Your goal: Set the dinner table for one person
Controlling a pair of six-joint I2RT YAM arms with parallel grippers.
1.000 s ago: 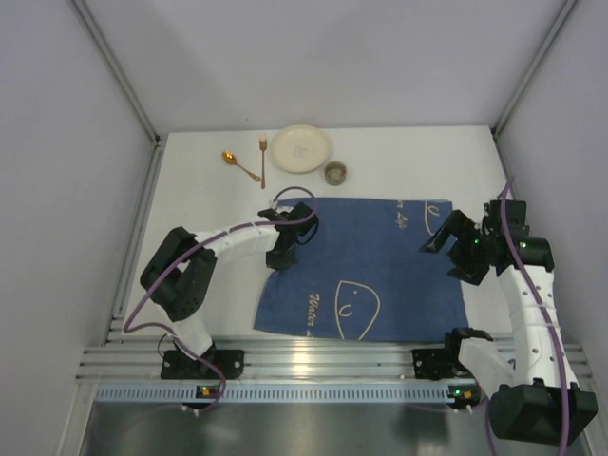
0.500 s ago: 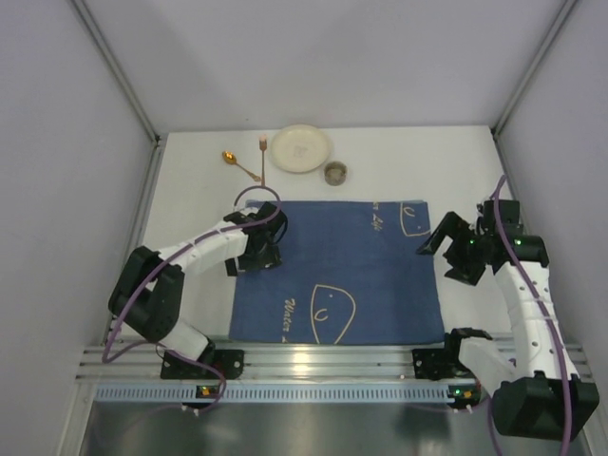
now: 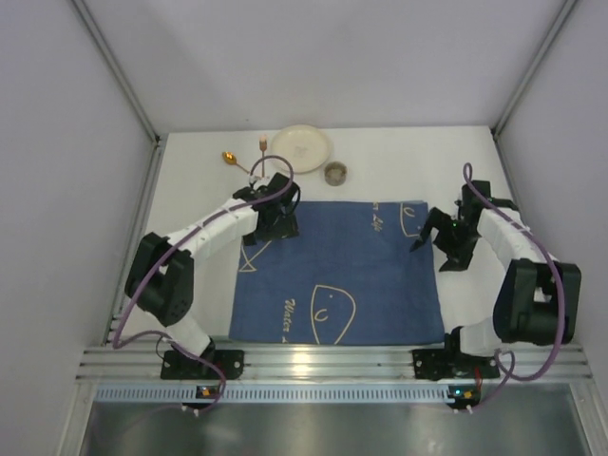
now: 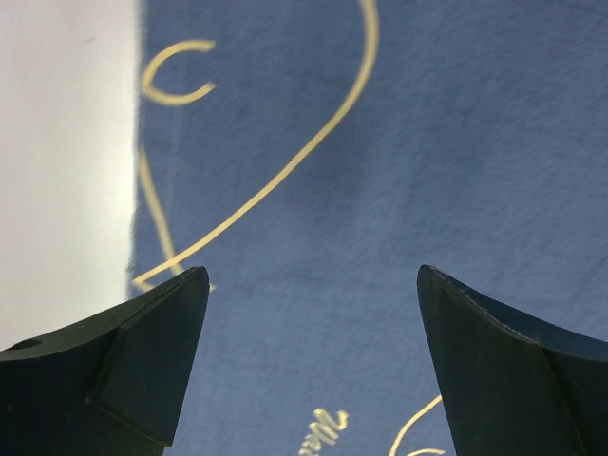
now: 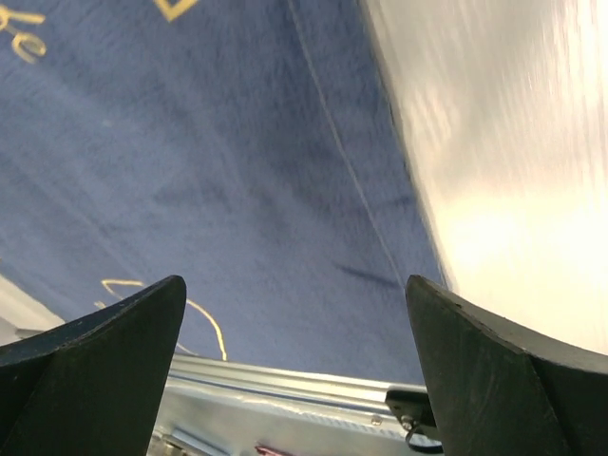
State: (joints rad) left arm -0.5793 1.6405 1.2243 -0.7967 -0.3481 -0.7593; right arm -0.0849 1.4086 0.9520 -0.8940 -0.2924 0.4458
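Observation:
The dinner table (image 3: 408,157) is a white top with a blue placemat (image 3: 337,271) lying flat in its near middle. My left gripper (image 3: 269,228) hovers open over the placemat's far left corner. In the left wrist view the gripper (image 4: 313,285) has only blue cloth (image 4: 427,142) between its fingers, with the white table (image 4: 57,142) at the left. My right gripper (image 3: 435,247) is open above the placemat's right edge. The right wrist view shows this gripper (image 5: 294,294) wide and empty over the cloth (image 5: 237,142) and the table (image 5: 494,171).
At the back of the table stand a cream plate (image 3: 301,148) and a small cup (image 3: 335,173). A spoon (image 3: 231,158) and a fork (image 3: 262,148) lie left of the plate. An aluminium rail (image 3: 323,359) runs along the near edge, and grey walls close in both sides.
The left gripper dragged the placemat leftwards, opened and let it go, then moved back toward the far left corner. The right arm swung in toward the placemat's right edge.

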